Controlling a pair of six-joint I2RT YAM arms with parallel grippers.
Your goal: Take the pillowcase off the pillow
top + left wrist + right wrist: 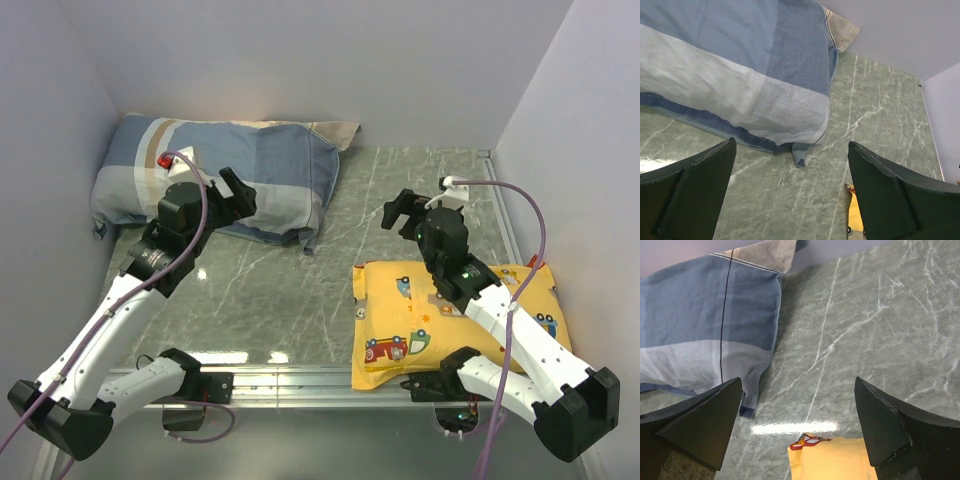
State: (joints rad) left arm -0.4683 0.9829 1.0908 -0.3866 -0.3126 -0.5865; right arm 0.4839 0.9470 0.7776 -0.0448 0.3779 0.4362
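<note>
The pillowcase [270, 175], in blue, grey-blue and beige patchwork blocks, lies stuffed at the back left of the table. It also shows in the left wrist view [740, 75] and in the right wrist view [705, 325]. The white pillow is hidden inside it. My left gripper [232, 198] is open and empty, over the case's near edge [790, 195]. My right gripper [403, 213] is open and empty above bare table, right of the case and beyond the yellow pillow [797, 430].
A yellow pillow printed with cartoon vehicles [400, 320] lies at the front right under my right arm; its corner shows in the right wrist view [825, 460]. The grey marble tabletop [280, 290] is walled at the back and both sides.
</note>
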